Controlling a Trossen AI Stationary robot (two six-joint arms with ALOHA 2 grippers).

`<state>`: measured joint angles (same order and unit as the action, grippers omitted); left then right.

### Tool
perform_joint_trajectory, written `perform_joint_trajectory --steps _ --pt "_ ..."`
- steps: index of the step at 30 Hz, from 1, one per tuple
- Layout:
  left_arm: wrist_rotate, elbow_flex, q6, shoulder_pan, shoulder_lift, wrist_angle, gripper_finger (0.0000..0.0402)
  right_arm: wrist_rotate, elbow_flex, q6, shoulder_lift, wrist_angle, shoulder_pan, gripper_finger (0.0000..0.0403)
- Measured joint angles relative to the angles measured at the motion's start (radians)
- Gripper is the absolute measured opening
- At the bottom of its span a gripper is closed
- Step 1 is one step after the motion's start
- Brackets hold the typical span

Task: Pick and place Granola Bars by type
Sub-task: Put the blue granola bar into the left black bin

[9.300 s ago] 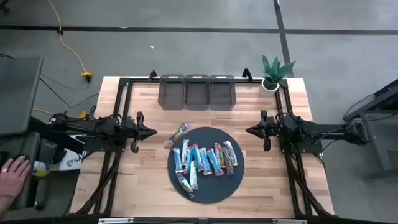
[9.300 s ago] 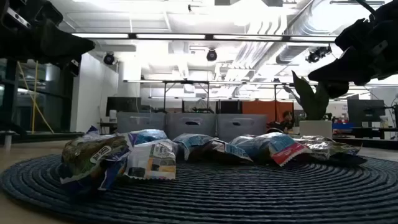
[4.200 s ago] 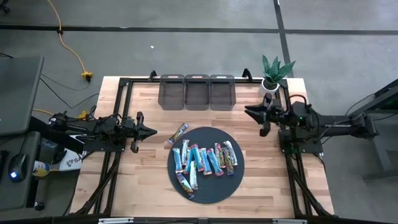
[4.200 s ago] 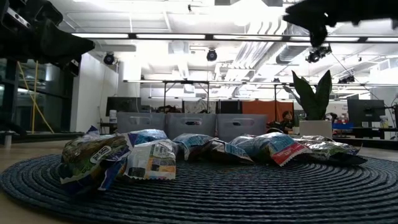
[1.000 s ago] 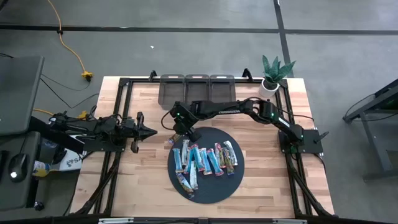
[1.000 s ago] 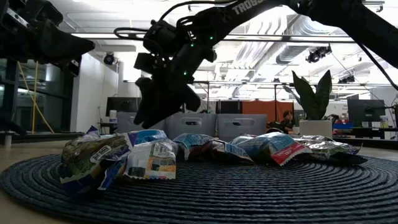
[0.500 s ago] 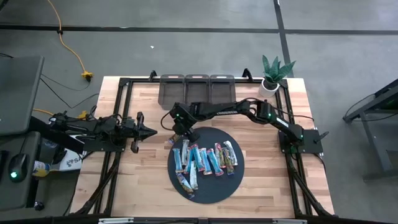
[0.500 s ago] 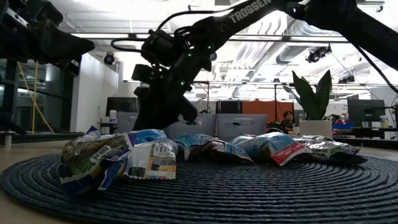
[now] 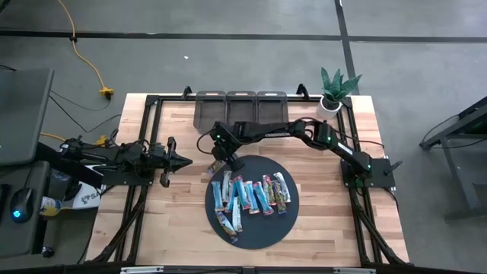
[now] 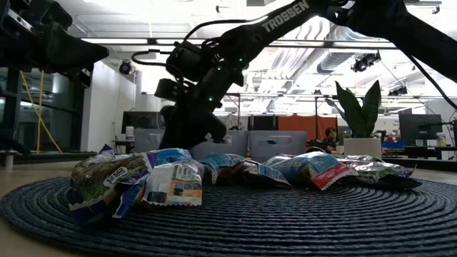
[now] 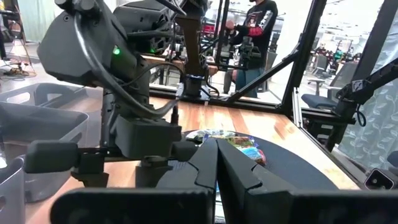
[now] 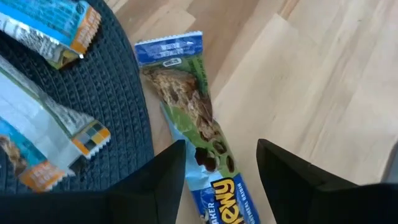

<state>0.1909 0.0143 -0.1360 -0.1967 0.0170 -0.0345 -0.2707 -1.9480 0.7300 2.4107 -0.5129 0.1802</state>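
Right gripper (image 12: pixel 214 174): extended across the table to the mat's upper-left edge in the high view (image 9: pixel 221 161); fingers (image 12: pixel 163 180) spread apart, one on each side of a bar, with nothing clamped between them.
Bar under right gripper (image 12: pixel 193 134): blue-and-green wrapper, lying flat on the wood, one end against the mat's edge; seen between the two fingers in the right wrist view. Contact with the fingers cannot be told.
Left gripper (image 9: pixel 185 160): parked at the table's left side, well apart from the mat; fingers pressed together in the left wrist view (image 11: pixel 216 163), nothing held.
Bars (image 9: pixel 251 194): laid in a loose row across the mat, mostly light blue, some red or pink, one silver-white; two more (image 9: pixel 228 222) lie nearer the mat's lower-left edge.
Mat (image 9: pixel 255 232): round, dark, woven, set at the centre of the table.
Bins (image 9: pixel 241 112): three grey bins side by side at the table's far edge, beyond the mat; contents cannot be made out.
Plant (image 9: pixel 335 87): potted, at the far right corner of the table.
Table (image 9: pixel 175 221): light wood, framed by dark rails.
Person (image 11: pixel 255 31): seen standing in the room beyond the table in the left wrist view.
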Motion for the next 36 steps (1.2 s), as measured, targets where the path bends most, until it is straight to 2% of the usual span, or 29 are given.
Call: perform_joint_trajectory --steps 36 --pt "-0.006 0.0 0.0 0.0 0.0 0.0 0.0001 -0.027 -0.004 -0.059 0.036 -0.088 0.017 0.0181"
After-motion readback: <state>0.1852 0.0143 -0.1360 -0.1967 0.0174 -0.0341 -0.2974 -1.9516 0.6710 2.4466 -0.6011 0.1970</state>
